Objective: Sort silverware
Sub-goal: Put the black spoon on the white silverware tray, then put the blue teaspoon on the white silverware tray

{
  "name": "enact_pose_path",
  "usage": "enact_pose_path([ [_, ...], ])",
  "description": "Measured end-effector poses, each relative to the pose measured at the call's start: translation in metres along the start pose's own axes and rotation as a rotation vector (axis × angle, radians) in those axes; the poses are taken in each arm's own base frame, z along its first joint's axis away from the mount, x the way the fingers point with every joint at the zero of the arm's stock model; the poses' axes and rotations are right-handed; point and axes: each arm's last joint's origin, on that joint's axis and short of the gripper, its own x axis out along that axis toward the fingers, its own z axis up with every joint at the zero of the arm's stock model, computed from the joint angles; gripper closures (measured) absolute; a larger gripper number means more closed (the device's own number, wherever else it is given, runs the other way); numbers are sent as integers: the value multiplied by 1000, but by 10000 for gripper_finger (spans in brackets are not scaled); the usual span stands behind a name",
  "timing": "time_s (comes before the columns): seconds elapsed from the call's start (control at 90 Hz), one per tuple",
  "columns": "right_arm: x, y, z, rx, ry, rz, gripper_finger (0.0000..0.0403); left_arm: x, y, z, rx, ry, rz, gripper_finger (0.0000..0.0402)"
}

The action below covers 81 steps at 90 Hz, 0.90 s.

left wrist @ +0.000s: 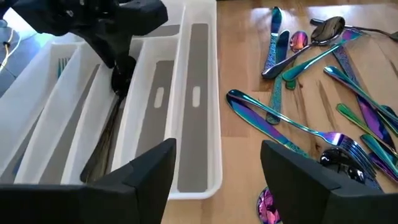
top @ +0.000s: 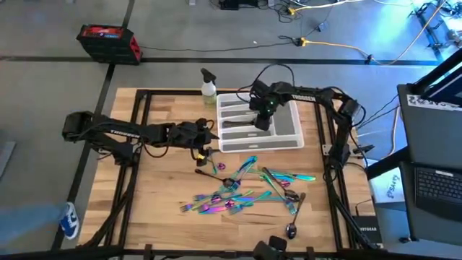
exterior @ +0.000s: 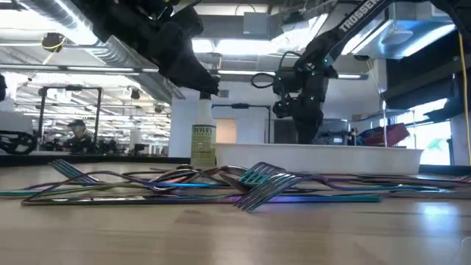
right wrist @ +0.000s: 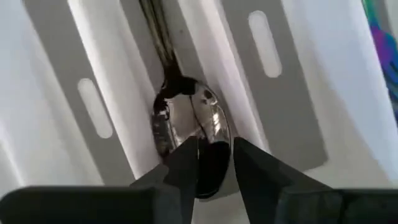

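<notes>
the right gripper (right wrist: pixel 211 163) is hanging down inside the white compartmented plastic tray (top: pixel 294 130) at the far side of the wooden table (top: pixel 159 195), and its wrist view is showing the two dark fingers only a little apart, with the bowl of a dark shiny metal spoon (right wrist: pixel 189 121) sitting right at the tips. i can't tell whether the pads are actually pinching the bowl or just parked over it, since the narrow gap is looking straight down onto the spoon. the spoon's handle is running along the floor of one of the middle long compartments, and the left wrist view is showing the same dark handle lying there under the right arm. the left gripper (left wrist: pixel 217 165) is hovering just beside the tray's near edge with its fingers spread wide and nothing between them. the rest of the iridescent rainbow forks, spoons and knives (top: pixel 245 191) are lying in a loose tangled heap on the bare wood in front of the tray, teal, purple and pink handles crossing each other. a small spray bottle of yellowish liquid (top: pixel 208 84) is standing upright next to the tray's far left corner.
</notes>
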Motion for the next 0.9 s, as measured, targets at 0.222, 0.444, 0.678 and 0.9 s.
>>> enact_pose_path([
  [0.222,2,21,9,-75,-15,-40,315,0,0,0,-4,2,0,181],
  [0.444,-13,50,18,-144,-83,-52,315,0,0,-4,-13,41,-3,181],
  [0.678,-56,69,21,-142,-228,-142,315,-1,-1,-13,-5,136,-9,181],
  [0.9,-93,77,16,-76,-361,-138,315,-1,-1,-13,-12,138,-9,181],
])
